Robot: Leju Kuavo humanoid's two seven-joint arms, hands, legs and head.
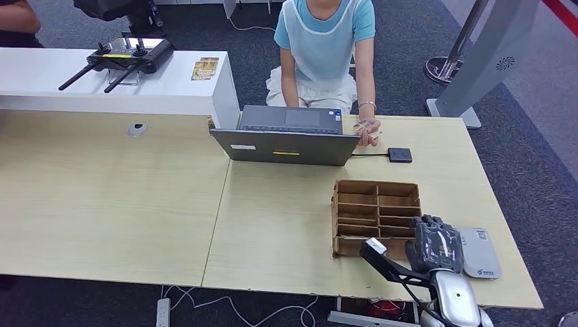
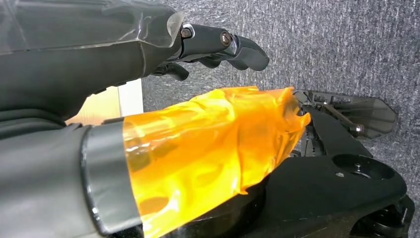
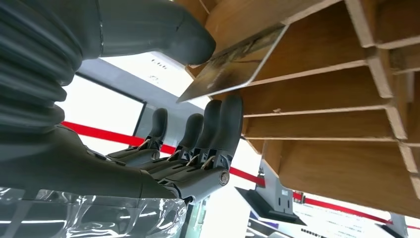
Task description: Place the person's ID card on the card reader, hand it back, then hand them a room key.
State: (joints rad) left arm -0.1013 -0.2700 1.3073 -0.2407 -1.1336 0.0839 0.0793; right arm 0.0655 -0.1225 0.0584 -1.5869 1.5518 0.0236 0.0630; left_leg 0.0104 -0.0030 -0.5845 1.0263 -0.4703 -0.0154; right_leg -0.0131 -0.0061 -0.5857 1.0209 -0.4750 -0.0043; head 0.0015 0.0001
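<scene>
My right hand (image 1: 436, 245) is at the near right corner of the wooden compartment box (image 1: 375, 211), just left of the grey-white card reader (image 1: 480, 253). In the right wrist view its thumb (image 3: 163, 29) and dark fingers (image 3: 223, 124) are open around a shiny room key card (image 3: 233, 64), whose far end still lies against a box divider (image 3: 317, 69). Across the table the person's hand (image 1: 367, 129) rests by the laptop with what looks like a card under it. My left hand (image 2: 198, 99), thumb wrapped in orange film, hangs over grey carpet with its fingers (image 2: 223, 47) apart, holding nothing.
A grey laptop (image 1: 293, 136) stands open at the far middle of the table, with a small black device (image 1: 400, 154) cabled to its right. A white counter (image 1: 184, 88) at the back left bears a black remote controller (image 1: 126, 58) and some cards (image 1: 204, 67).
</scene>
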